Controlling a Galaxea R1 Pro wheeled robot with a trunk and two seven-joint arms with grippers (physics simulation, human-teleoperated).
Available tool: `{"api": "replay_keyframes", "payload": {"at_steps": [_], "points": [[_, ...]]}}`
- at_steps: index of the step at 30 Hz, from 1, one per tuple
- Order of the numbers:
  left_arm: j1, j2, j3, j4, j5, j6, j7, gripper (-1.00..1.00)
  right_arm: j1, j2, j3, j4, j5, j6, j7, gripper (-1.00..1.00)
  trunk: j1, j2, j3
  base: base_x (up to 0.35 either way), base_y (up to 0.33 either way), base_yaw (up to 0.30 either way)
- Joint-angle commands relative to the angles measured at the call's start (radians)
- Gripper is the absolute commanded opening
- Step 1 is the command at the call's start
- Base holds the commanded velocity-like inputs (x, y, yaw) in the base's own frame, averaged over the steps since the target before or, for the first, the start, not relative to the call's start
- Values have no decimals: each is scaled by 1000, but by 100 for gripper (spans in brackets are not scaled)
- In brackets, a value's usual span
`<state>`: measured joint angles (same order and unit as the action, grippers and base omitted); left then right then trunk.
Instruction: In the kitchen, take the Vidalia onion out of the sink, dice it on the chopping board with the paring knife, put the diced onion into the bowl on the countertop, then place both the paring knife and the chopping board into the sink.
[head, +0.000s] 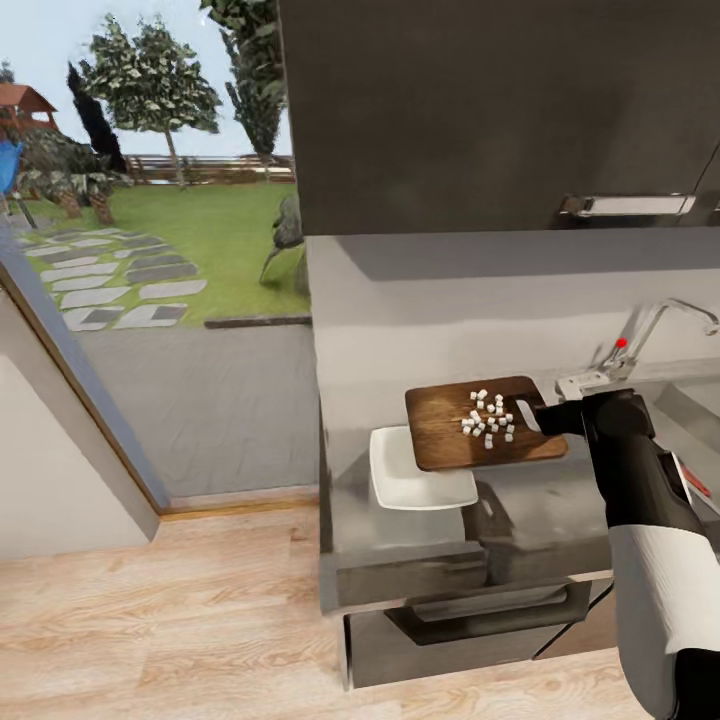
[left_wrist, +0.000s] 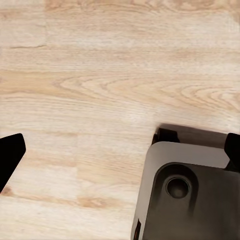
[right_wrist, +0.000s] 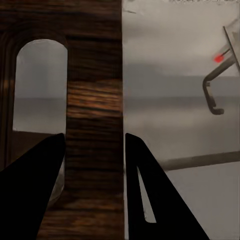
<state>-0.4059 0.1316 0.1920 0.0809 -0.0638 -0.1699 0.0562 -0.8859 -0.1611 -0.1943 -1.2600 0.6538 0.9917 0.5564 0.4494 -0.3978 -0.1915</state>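
One grip carries whole load: right gripper (right_wrist: 94, 165) pinches chopping board (head: 450, 425) at slot-handle end, board held above bowl (head: 400, 480), overlapping its far side. Risk: tilt too steep, diced onion (head: 489, 415) overshoots bowl onto countertop (head: 420, 545). Left gripper state: open, empty.

Right end effector (right_wrist: 95, 165) clamped, arm outstretched
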Motion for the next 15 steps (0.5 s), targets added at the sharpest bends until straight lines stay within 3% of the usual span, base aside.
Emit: {"api": "replay_keyframes", "payload": {"at_steps": [1, 6, 10, 15], "points": [[-2, 0, 6, 5, -7, -8, 4, 100, -3, 0, -1, -1, 11, 2, 10, -100, 1, -2, -2, 0, 59, 0], [-2, 0, 6, 5, -7, -8, 3, 100, -19, 0, -1, -1, 19, 2, 10, -100, 1, -2, -2, 0, 13, 0], [-2, 0, 6, 5, -7, -8, 4, 100, -33, 8, 0, -1, 53, 2, 10, -100, 1, -2, -2, 0, 1, 0], [-2, 0, 6, 5, -7, -8, 4, 100, -43, 52, 1, -1, 144, 1, 10, -100, 1, -2, -2, 0, 0, 0]]}}
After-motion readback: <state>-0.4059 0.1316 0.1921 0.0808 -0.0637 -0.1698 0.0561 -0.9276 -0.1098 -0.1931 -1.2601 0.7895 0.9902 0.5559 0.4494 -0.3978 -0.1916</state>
